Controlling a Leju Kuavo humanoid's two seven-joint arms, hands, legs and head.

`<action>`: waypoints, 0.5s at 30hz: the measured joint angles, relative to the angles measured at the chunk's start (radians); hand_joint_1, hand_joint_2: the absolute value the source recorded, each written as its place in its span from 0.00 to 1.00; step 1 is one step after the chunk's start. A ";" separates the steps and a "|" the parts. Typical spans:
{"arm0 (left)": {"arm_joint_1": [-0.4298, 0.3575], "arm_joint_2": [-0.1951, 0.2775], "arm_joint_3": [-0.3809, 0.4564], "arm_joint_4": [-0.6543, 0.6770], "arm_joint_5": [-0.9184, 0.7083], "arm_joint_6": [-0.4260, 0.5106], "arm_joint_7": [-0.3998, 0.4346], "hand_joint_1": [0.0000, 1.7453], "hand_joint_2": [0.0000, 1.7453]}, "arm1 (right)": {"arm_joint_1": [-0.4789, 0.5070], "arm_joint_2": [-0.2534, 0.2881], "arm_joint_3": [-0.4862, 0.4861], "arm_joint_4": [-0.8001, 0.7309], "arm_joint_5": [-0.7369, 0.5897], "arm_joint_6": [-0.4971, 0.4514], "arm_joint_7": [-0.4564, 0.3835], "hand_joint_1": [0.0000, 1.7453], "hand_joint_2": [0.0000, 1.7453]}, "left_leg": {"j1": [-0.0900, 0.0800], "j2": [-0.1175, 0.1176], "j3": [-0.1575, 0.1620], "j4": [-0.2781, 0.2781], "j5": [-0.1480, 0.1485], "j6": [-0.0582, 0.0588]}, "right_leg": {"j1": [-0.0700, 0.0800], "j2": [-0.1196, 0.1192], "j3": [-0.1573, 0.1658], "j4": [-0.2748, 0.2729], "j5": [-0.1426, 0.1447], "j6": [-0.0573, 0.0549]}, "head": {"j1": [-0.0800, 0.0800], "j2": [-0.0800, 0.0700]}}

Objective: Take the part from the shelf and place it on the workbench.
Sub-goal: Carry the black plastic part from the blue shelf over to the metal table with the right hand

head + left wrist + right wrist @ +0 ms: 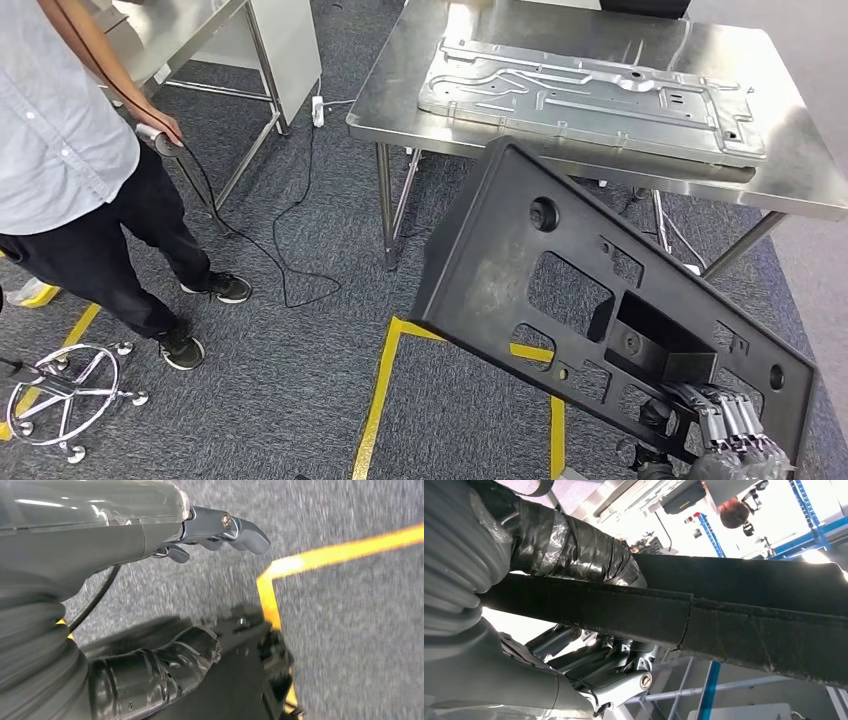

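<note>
One black part (560,290), a flat plastic panel with cut-outs and a box-shaped recess, hangs tilted in the air in front of the workbench (800,170), its upper corner overlapping the near edge of the bench in the head view. It touches neither bench nor floor. The right hand (735,430) grips the part at its lower right corner, fingers showing through a cut-out. In the right wrist view the taped thumb (574,550) lies on one face of the part's edge (734,625) and the metal fingers (624,675) on the other.

The left hand (210,530) holds nothing; its fingers are slightly curled and apart above grey carpet, near a yellow tape corner (272,575).

On the bench lies a grey stamped metal plate (590,95), reaching toward the far right corner. Yellow tape (375,400) marks the carpet below the part. A person (70,150) stands at the left with a cable (270,230) trailing across the floor. A stool base (65,390) stands at the lower left.
</note>
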 joint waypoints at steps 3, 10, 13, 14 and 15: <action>0.001 0.000 0.000 0.000 -0.001 -0.006 -0.001 0.00 1.00 | 0.000 -0.001 0.001 0.005 -0.008 0.000 0.007 1.00 1.00 | 0.001 0.006 0.001 0.002 -0.004 -0.003 | -0.010 -0.005 -0.021 0.040 0.014 0.010 | 0.000 0.000; 0.000 0.001 0.000 0.000 0.002 -0.018 -0.005 0.00 1.00 | -0.002 -0.007 0.015 0.011 -0.014 0.000 0.021 1.00 1.00 | -0.001 0.011 0.011 0.002 -0.016 -0.041 | -0.002 -0.018 0.092 -0.203 0.108 -0.022 | -0.001 0.000; 0.000 0.001 0.000 0.000 0.001 -0.017 -0.006 0.00 1.00 | -0.003 -0.007 0.021 0.011 -0.020 0.000 0.024 1.00 1.00 | 0.001 0.006 -0.015 0.068 -0.062 -0.053 | -0.006 -0.015 0.099 -0.213 0.112 -0.044 | -0.002 0.000; 0.000 0.001 0.000 0.000 0.001 -0.017 -0.006 0.00 1.00 | -0.003 -0.007 0.025 0.012 -0.022 0.000 0.024 1.00 1.00 | 0.002 0.003 -0.043 0.130 -0.094 -0.054 | -0.004 -0.015 0.099 -0.213 0.111 -0.050 | -0.002 0.000; 0.001 0.001 0.000 0.000 0.001 -0.017 -0.006 0.00 1.00 | -0.003 -0.008 0.028 0.012 -0.024 0.000 0.025 1.00 1.00 | 0.002 0.001 -0.078 0.199 -0.125 -0.054 | -0.001 -0.015 0.099 -0.212 0.110 -0.054 | -0.002 0.000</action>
